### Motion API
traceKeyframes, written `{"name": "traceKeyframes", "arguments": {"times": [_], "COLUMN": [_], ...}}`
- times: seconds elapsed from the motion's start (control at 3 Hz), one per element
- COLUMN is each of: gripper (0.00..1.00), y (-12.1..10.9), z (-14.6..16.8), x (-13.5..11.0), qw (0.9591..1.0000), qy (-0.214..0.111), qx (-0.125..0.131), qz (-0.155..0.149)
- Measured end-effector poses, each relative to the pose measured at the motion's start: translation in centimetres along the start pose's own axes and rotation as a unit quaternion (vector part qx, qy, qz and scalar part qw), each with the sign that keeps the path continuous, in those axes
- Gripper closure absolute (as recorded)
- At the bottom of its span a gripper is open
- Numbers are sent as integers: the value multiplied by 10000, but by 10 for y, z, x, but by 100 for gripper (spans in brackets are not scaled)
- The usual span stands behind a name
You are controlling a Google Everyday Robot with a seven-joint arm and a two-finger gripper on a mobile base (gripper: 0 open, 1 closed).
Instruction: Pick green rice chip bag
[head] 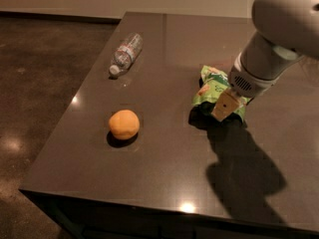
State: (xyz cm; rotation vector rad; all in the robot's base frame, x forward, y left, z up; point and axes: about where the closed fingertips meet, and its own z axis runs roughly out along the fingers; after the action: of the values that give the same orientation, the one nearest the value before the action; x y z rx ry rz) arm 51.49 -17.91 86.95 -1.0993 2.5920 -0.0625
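The green rice chip bag [212, 89] lies on the dark table [164, 168], right of centre, bright green with pictured chips. My gripper [225, 105] comes down from the upper right on a large white arm and sits over the bag's near right part, with its tan fingertip against the bag's lower edge. The arm hides the bag's right side.
An orange [124, 124] sits on the table left of the bag. A clear plastic water bottle [125, 54] lies on its side at the back left. The table's left and front edges drop to a dark floor.
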Motion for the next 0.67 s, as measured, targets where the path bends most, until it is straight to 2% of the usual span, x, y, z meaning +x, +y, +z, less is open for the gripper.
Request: {"name": "traceKeyframes", "arguments": {"times": [0.33,0.67], "gripper": [88,100], "y": [-14,-29], "z": [-24,-65], "x": [2,-2], "qw": [9993,9967], "qy": [-293,-669], "qx": [83,372], "qz": [231,270]}}
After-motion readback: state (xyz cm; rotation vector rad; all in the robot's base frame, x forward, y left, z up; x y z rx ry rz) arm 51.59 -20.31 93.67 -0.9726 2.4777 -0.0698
